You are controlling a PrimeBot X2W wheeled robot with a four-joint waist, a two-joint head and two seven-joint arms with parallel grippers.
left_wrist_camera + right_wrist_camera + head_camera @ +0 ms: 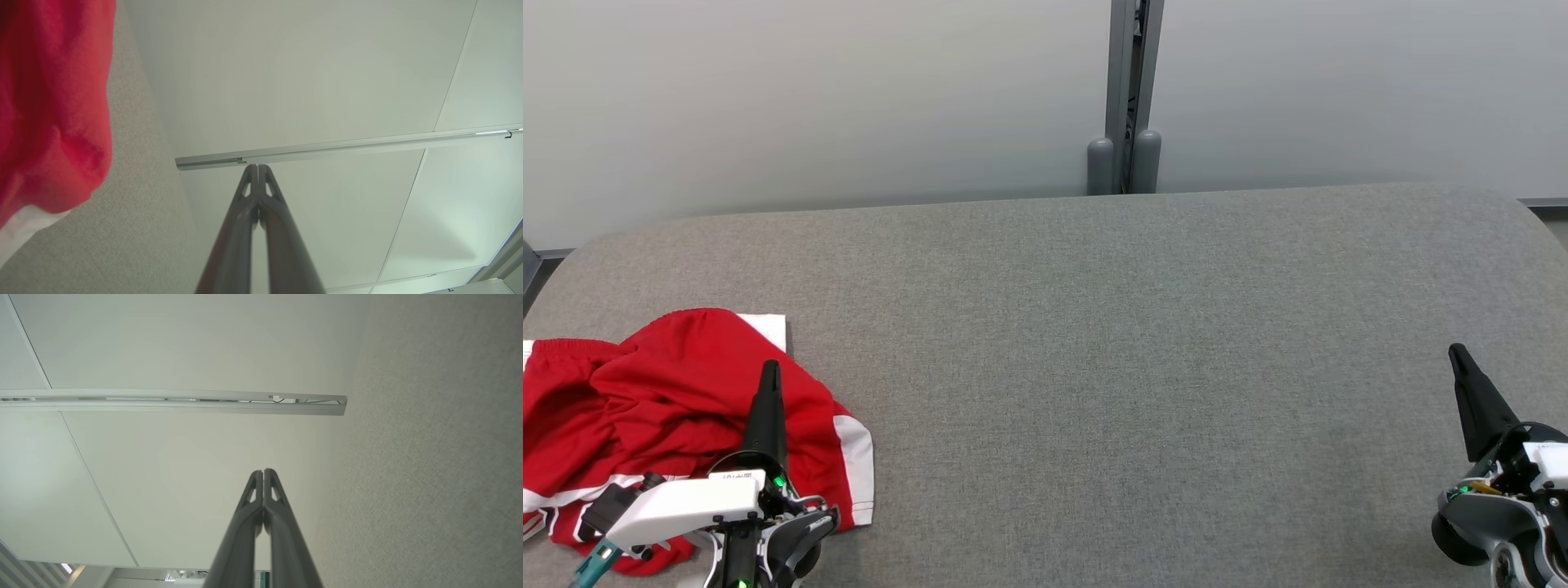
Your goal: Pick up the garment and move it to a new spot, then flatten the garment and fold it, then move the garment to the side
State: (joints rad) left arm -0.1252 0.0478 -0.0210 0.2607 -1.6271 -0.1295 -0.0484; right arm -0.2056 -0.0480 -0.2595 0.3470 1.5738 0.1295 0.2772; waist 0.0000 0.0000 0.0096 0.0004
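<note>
— Did you hold anything then?
— No. My left gripper (pixel 769 367) and right gripper (pixel 1456 353) were both closed on nothing. The red garment (pixel 645 392) lay crumpled at lower left, on the table (pixel 1135 327).

Garment (pixel 662 392) on desk (pixel 1135 367), near-left corner; left pincer (pixel 769 371) by its right part. Right pincer (pixel 1458 355) near-right, well apart.

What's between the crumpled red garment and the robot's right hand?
Nothing: the head view shows bare grey fabric tabletop all the way from the crumpled red and white garment to the right hand.
</note>
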